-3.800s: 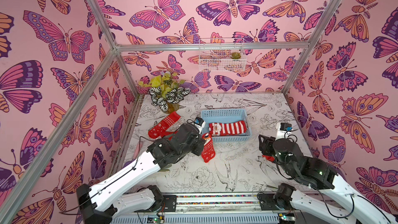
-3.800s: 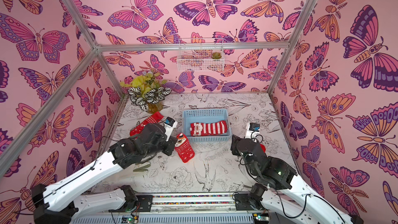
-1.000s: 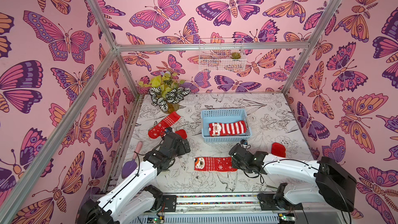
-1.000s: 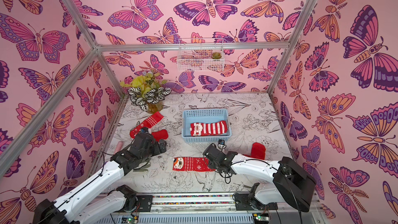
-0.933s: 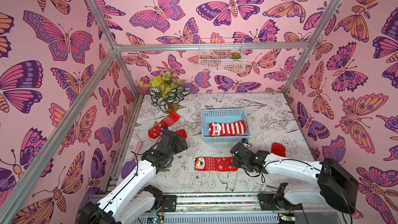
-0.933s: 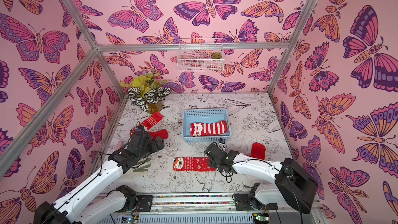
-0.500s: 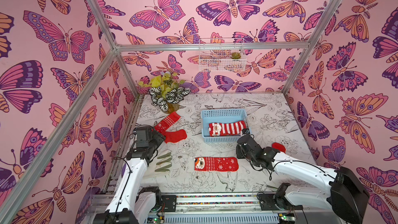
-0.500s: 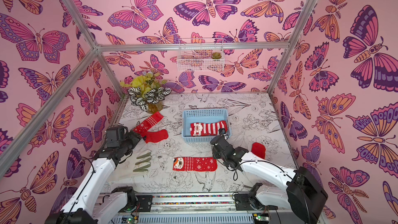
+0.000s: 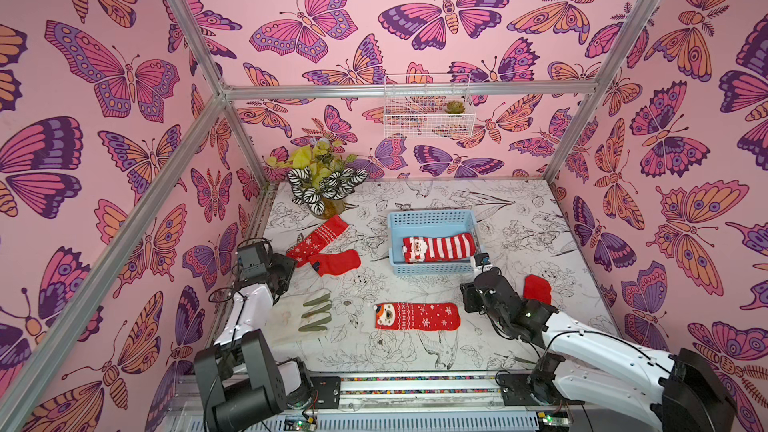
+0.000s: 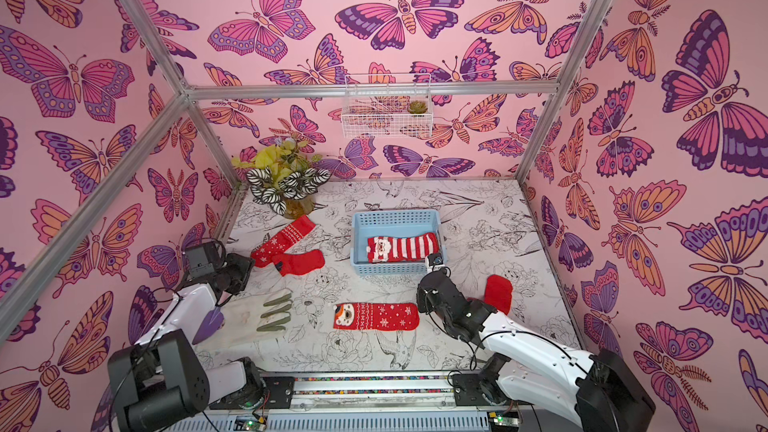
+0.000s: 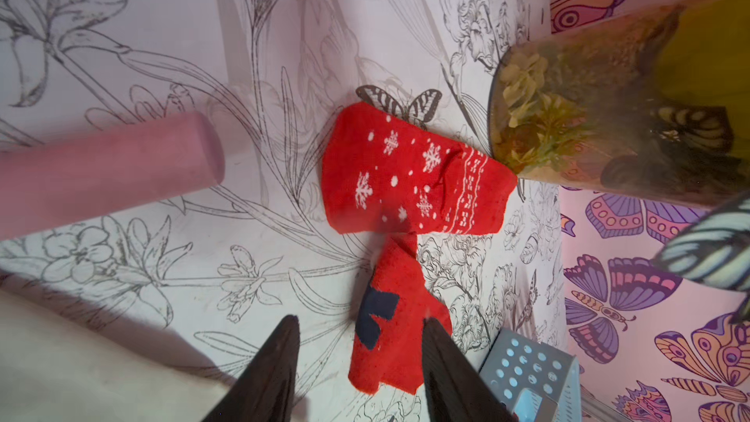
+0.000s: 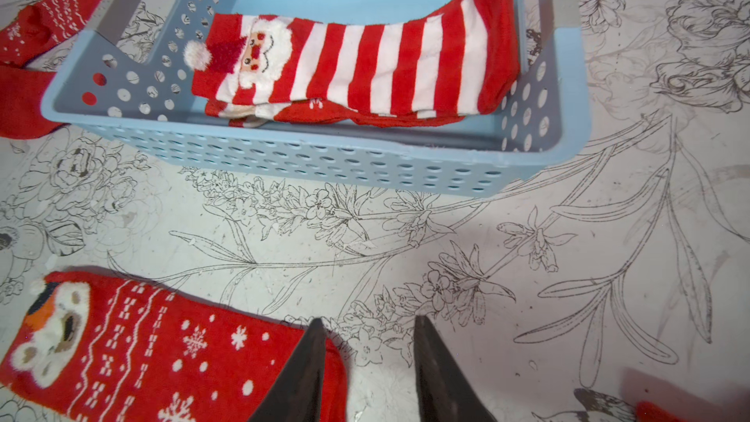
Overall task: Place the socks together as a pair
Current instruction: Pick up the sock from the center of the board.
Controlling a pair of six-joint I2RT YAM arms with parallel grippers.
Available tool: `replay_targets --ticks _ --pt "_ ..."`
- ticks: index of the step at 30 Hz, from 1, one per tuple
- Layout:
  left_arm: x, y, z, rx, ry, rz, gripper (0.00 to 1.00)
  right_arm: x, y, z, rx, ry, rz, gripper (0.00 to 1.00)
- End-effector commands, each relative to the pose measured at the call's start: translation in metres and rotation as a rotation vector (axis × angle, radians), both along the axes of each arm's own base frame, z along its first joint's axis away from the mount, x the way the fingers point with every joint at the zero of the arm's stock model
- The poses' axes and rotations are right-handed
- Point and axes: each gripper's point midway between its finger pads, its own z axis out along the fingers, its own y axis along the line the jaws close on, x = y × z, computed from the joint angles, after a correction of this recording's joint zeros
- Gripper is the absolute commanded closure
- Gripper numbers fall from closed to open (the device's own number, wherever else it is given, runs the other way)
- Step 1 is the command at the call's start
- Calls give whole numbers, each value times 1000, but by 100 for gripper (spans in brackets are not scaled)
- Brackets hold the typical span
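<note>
Sock (image 12: 324, 112) under striped sock (image 12: 357, 46) — right-wrist only

High top views overlook everything; wrist views face the table (image 12: 446, 237) closely.

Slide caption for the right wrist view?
Open right gripper beside red bear-faced snowflake sock, blue perforated plastic basket of striped Santa socks beyond.

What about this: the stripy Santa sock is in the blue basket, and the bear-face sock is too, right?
Half right. The stripy Santa sock is in the blue basket, but the bear-face sock lies outside it, flat on the table, as both top views show.
</note>
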Motion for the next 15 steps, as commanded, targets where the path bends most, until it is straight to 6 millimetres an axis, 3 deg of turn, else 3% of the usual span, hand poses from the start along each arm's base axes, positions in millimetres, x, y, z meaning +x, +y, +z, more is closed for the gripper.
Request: replay_targets --ticks 1,7,15 --pt "18 8 2 21 -26 -30 49 1 4 3 24 -7 21 62" --pt "30 18 -18 -3 40 -76 50 0 7 4 51 -11 30 62" --pt "36 24 -29 0 72 -82 52 0 10 3 60 -4 38 62"
